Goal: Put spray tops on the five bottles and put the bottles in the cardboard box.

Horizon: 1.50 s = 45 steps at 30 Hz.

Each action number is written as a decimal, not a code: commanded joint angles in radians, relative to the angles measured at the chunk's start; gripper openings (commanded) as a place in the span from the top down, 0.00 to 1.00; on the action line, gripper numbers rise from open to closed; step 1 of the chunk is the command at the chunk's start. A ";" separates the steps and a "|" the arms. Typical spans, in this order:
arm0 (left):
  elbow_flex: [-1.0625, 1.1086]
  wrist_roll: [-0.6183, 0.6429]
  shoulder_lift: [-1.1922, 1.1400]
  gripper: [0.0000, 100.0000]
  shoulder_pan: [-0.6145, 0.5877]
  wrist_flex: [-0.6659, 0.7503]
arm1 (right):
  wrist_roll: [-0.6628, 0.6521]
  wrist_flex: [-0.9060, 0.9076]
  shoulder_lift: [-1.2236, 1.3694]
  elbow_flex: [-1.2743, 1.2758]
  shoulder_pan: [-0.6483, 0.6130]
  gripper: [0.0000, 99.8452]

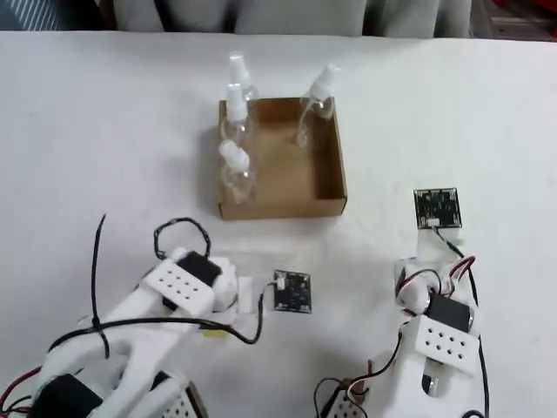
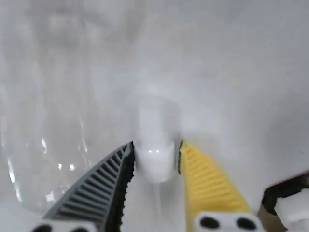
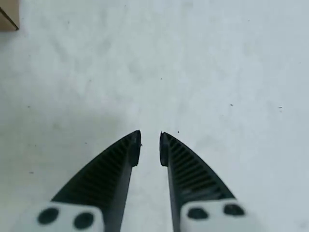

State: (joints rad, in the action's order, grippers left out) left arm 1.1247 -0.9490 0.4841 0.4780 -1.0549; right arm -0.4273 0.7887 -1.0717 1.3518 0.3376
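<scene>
My left pincer (image 2: 157, 145) pinches the white spray top (image 2: 153, 162) at its very tips. The clear bottle (image 2: 46, 154) lies just beside them. Judged risk: so shallow a hold may let the top tilt or slip during seating.

Table (image 1: 104, 131): white and plain, spreading out on every side of what it carries.
Cardboard box (image 1: 278, 209): open at the top, sitting flat on the table at mid-width, toward the far side.
Bottle behind the box (image 1: 240, 77): clear with a white top, upright just past the box's far left corner; whether it touches the wall cannot be told.
Near bottle (image 2: 43, 145): clear and blurred, against the table beside a white spray top (image 2: 154, 154).
</scene>
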 commanded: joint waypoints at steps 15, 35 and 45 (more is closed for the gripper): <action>-0.044 0.075 -0.007 0.80 -0.001 0.041 | -0.012 -0.015 0.001 -0.006 0.004 0.96; -0.183 0.126 -0.231 0.92 -0.019 -0.009 | -0.012 -0.015 0.002 -0.005 0.005 0.96; -0.178 0.130 -0.189 0.98 -0.021 -0.066 | -0.012 -0.015 0.002 -0.005 0.005 0.96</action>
State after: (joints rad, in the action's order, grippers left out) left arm 0.9912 -0.8263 0.2585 0.4641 -1.0917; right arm -0.4273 0.7887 -1.0717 1.3518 0.3376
